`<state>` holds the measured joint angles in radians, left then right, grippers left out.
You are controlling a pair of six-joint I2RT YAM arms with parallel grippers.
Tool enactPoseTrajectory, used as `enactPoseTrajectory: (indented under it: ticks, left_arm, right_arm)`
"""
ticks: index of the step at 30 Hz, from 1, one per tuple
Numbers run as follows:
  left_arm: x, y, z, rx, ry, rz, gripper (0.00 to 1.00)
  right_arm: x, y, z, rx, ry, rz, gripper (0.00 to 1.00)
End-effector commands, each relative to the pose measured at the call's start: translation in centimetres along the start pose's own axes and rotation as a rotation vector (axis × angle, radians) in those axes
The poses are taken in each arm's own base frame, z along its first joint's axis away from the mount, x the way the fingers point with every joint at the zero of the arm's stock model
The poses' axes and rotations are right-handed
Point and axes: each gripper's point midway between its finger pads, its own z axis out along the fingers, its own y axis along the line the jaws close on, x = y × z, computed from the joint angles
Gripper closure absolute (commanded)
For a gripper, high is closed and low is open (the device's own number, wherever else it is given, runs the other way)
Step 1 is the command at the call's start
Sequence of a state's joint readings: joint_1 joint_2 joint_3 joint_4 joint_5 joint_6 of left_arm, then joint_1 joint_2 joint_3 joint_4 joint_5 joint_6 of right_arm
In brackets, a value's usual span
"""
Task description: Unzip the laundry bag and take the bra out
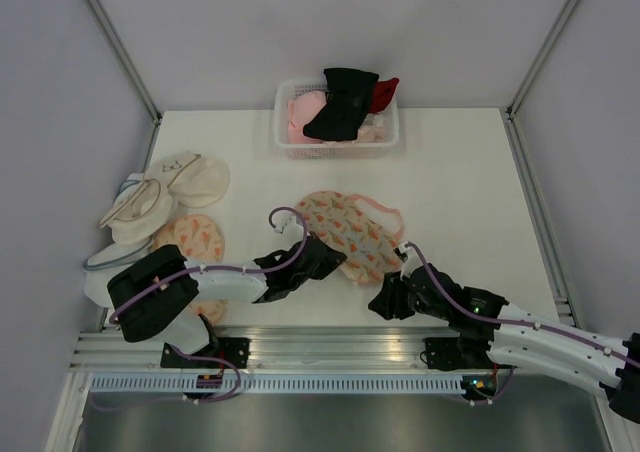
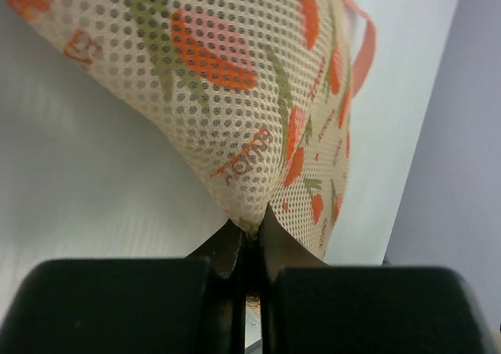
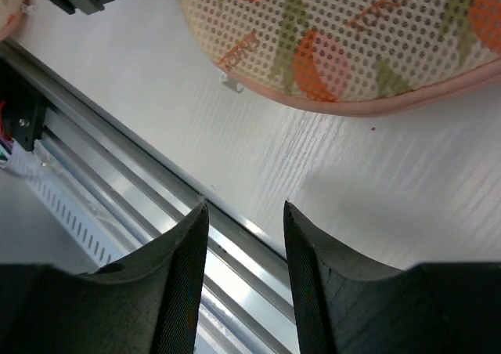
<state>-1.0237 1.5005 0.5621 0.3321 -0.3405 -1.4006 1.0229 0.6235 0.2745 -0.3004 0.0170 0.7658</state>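
A white table [image 1: 450, 172] is carrying the scene, and the laundry bag [image 1: 350, 227], a flat oval of peach-cream mesh printed in orange and green, is lying at its middle with its pink edging [image 1: 385, 212] curling along the far right side. Beyond the laundry bag, a white basket [image 1: 283, 122] is sitting against the back edge, holding a black garment [image 1: 345, 102] draped over pink [image 1: 305, 112] and red [image 1: 383, 92] ones. To the left of the laundry bag, plain cream pouches [image 1: 165, 197] are piled together, with a smaller orange printed pouch [image 1: 195, 237] lying just nearer the laundry bag.

The left gripper [image 1: 333, 257] is reaching in at the laundry bag's near left edge. Its wrist camera is showing what the overhead view cannot: the fingers pressed together on a pinch of mesh [image 2: 249, 232], pulling the fabric into a peak.

The right gripper [image 1: 383, 302] is hanging just off the laundry bag's near right edge, apart from it. From its wrist the fingers [image 3: 184, 260] are standing spread with nothing between them, over bare table and the metal rail [image 3: 117, 205], while the laundry bag's pink rim [image 3: 376, 103] is curving ahead. Only this view is picking out a small pale tab [image 3: 231, 80] jutting from that rim. The mesh is not letting any contents show in these views.
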Motion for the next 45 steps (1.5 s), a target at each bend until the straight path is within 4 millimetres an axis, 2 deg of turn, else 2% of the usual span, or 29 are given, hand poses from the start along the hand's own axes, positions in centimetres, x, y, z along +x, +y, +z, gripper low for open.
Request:
enactPoseTrajectory:
  ticks: [1,3,5,6,9,13,17,19,21,29,32,35,42,45]
  left_arm:
    - [-0.8,0.2,-0.2,-0.069,-0.052,-0.114,0.98]
    - [-0.7,0.6,-0.2,-0.083,-0.051,-0.137,0.98]
    - [-0.7,0.3,-0.2,-0.073,-0.045,-0.151,0.98]
    - [-0.7,0.0,-0.2,-0.063,-0.045,-0.141,0.98]
    - [-1.2,0.4,-0.6,-0.093,-0.063,-0.135,0.98]
    - [-1.4,0.1,-1.4,-0.069,-0.059,-0.119,0.98]
    - [-0.1,-0.5,-1.5,-0.037,0.019,-0.122,0.98]
    - [1.2,-0.6,-1.6,-0.014,0.084,-0.139,0.98]
    - [2.1,0.8,-1.6,-0.026,0.118,-0.167,0.98]
    - [2.6,2.3,-1.6,-0.040,0.133,-0.210,0.98]
    - [2.8,1.6,-1.4,-0.020,0.145,-0.222,0.98]
    - [3.1,1.8,-1.1,-0.031,0.154,-0.222,0.98]
    - [4.3,3.3,-0.4,-0.058,0.193,-0.238,0.98]
    - [4.6,3.5,-0.5,-0.053,0.206,-0.242,0.98]
  right_arm:
    - [-3.0,0.7,1.1,-0.006,-0.150,0.014,0.51]
    - [-2.7,0.7,1.9,-0.009,-0.148,0.013,0.51]
    - [-3.4,1.7,2.6,-0.040,-0.175,0.014,0.51]
    - [-2.8,1.4,3.3,-0.023,-0.150,0.008,0.51]
    - [-2.8,1.7,4.1,-0.036,-0.160,-0.007,0.50]
    - [-2.1,1.8,4.6,-0.058,-0.137,-0.036,0.50]
    - [-1.3,1.2,5.8,-0.046,-0.112,-0.075,0.49]
    - [-1.4,1.1,6.1,-0.048,-0.123,-0.093,0.49]
    - [-1.7,1.2,6.4,-0.057,-0.143,-0.098,0.49]
    - [-2.9,2.0,6.6,-0.047,-0.183,-0.119,0.49]
    - [-2.9,2.1,7.0,-0.038,-0.179,-0.130,0.49]
    - [-2.9,2.5,7.4,-0.046,-0.177,-0.130,0.49]
    - [-4.0,3.1,7.2,-0.037,-0.230,-0.129,0.56]
    - [-4.4,2.5,6.8,-0.008,-0.254,-0.128,0.67]
